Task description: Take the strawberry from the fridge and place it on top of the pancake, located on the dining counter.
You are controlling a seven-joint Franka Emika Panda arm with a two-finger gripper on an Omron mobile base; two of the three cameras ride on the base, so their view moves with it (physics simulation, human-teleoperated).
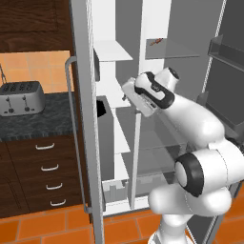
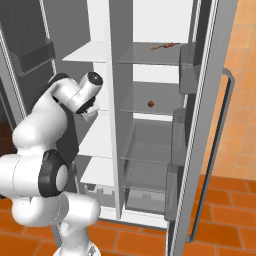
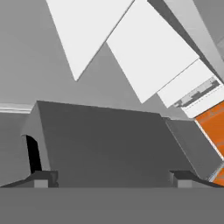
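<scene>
The fridge [image 1: 85, 119] stands with both doors open, showing white shelves on the left and glass shelves on the right. A small red strawberry [image 2: 150, 104] lies on a middle glass shelf of the right compartment. My gripper [image 3: 112, 179] is open, its two dark fingertips [image 3: 41, 179] wide apart with nothing between them. The hand [image 1: 136, 97] sits in front of the centre divider at mid-shelf height, left of the strawberry and apart from it. The pancake and the dining counter are out of view.
An orange-red food item [image 2: 165, 46] lies on the top glass shelf. Grey door bins [image 2: 35, 56] hang on the open doors on both sides. A toaster [image 1: 21, 97] stands on the black counter [image 1: 38, 125] over dark drawers, left of the fridge. The floor is orange tile.
</scene>
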